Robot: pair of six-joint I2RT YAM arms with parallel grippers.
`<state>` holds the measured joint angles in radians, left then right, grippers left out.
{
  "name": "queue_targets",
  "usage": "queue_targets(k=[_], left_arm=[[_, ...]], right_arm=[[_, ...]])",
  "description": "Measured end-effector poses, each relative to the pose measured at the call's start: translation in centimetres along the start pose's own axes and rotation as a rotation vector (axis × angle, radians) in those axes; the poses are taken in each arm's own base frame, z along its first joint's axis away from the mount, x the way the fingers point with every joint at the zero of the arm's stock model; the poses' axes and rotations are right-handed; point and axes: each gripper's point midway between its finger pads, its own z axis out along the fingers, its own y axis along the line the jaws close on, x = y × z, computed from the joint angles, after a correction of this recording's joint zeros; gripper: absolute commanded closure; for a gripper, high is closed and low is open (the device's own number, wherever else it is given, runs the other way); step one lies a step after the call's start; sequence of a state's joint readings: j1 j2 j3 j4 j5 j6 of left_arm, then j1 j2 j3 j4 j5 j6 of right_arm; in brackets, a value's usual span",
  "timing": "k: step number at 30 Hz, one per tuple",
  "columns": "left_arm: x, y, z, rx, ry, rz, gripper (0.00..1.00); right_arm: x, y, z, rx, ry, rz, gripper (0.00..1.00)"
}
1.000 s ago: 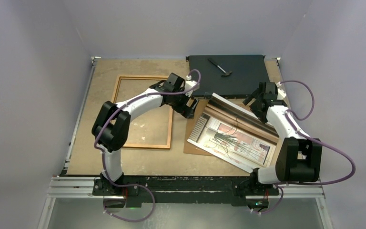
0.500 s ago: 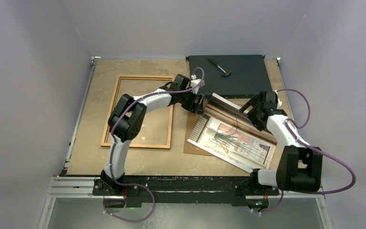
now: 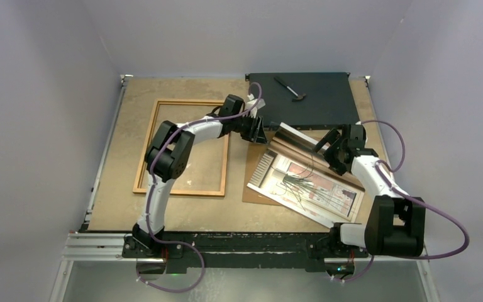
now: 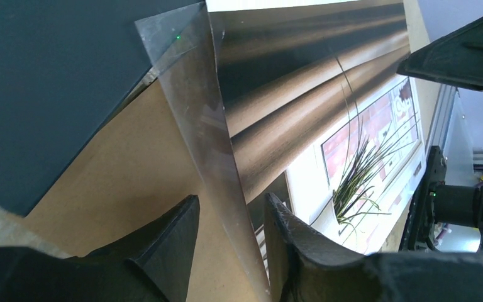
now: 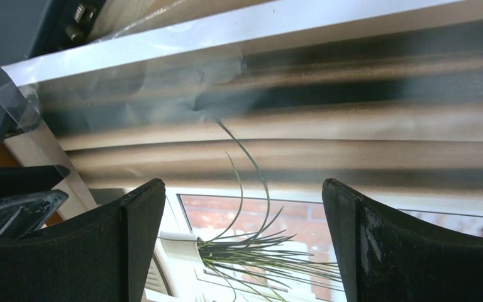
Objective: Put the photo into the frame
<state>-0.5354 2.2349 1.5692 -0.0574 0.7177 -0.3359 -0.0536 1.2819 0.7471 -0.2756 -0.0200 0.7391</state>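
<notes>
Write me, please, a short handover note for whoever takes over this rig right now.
Left hand: jaws part open, straddling the clear film at the far-left corner of the photo, not clamped.
Right hand: wide open above the photo's far part, holding nothing.
The photo lies face up on a brown sheet, right of the frame. The frame lies flat, without the photo.
Done: nothing placed yet.
Left: grip the photo, carry it over, lay it in the frame.
</notes>
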Motion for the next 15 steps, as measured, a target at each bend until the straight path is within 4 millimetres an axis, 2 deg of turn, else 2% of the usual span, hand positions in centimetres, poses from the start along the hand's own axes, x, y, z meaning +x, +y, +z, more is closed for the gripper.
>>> queue_targets(k=[4, 9, 15], left_arm=[[0.3, -0.3, 0.6, 0.044, 0.002, -0.008, 0.65], [0.7, -0.3, 1.0, 0.067, 0.010, -0.020, 0.74], [-0.1, -0.5, 0.8, 0.092, -0.016, -0.028, 0.95]], right_arm=[[1.1, -0.2, 0.1, -0.013, 0.039, 0.001, 0.04], [2.0, -0.1, -0.3, -0.043, 0.059, 0.001, 0.05], [2.1, 0.4, -0.6, -0.071, 0.066, 0.000, 0.05]])
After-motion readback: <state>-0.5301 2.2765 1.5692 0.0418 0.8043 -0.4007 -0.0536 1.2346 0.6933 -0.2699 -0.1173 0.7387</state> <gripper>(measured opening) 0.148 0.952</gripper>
